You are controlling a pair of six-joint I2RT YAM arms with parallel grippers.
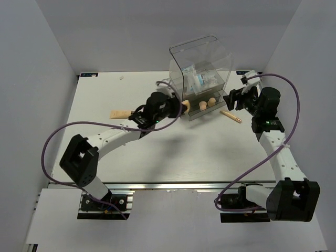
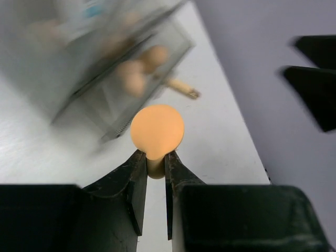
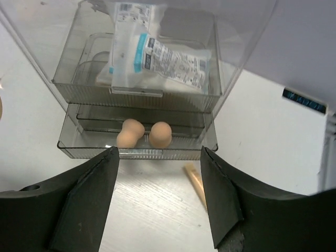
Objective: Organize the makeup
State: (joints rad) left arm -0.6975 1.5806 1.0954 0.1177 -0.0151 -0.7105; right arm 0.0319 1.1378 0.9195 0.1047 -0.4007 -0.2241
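Observation:
My left gripper (image 2: 156, 160) is shut on the narrow end of a peach egg-shaped sponge (image 2: 157, 131), held off the table just left of the clear drawer box (image 1: 210, 50). From above, that sponge (image 1: 185, 105) shows at the left gripper's (image 1: 176, 107) tip. Two more sponges (image 3: 130, 134) (image 3: 160, 134) lie in the pulled-out lower drawer (image 3: 84, 149). A clear packet (image 3: 157, 58) with white-blue contents lies in the upper drawer. My right gripper (image 3: 160, 157) stands open before the drawers, holding nothing. The thin peach stick (image 3: 195, 181) lies on the table just under it. The beige tube (image 1: 121, 114) lies to the left.
The drawer box stands at the back middle of the white table (image 1: 210, 152). Grey walls (image 1: 31, 79) close in both sides and the back. The right arm's purple cable (image 1: 294, 100) loops near the right wall.

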